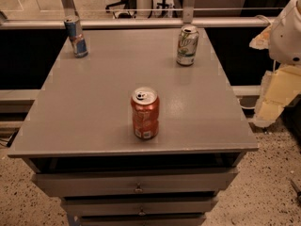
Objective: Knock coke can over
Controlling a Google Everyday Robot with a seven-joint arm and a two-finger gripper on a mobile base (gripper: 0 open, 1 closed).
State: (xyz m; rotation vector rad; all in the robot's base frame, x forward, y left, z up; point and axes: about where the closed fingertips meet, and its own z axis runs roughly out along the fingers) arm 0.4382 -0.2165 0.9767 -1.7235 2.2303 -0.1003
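Coke can point(145, 113) upright; pincer point(272, 100) far right.

I read the scene as dim and warm-tinted. Overhead light leaves a soft sheen on the table point(94, 102), right of its centre. The coke can point(145, 113) casts a faint shadow. The gripper point(275, 95), right of the table, shows palest. Under the table top, the drawers point(136, 180) lie in shade.
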